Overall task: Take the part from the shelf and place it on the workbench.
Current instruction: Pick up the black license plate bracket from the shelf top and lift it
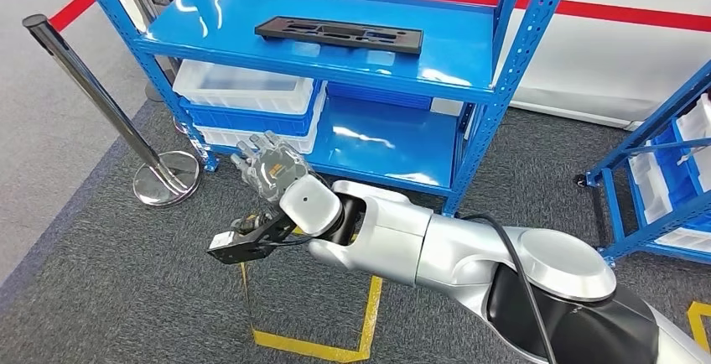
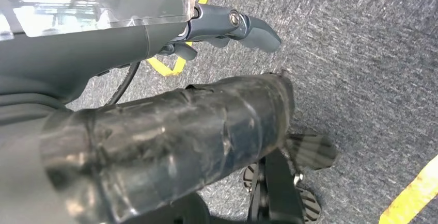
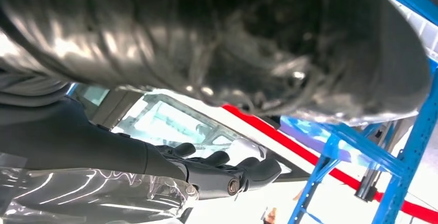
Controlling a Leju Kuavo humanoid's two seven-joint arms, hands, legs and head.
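Below the part (image 1: 339, 34) on the shelf (image 1: 457, 54), the right robot hand (image 1: 270, 165) reaches, fingers spread, empty.

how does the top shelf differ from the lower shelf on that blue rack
The top shelf carries a flat black part lying alone near its middle; the lower shelf holds stacked white and blue bins pushed to one end. The top shelf is otherwise bare, while the lower shelf is bare only across its other half. Both are glossy blue panels showing glare, on the same perforated blue uprights.
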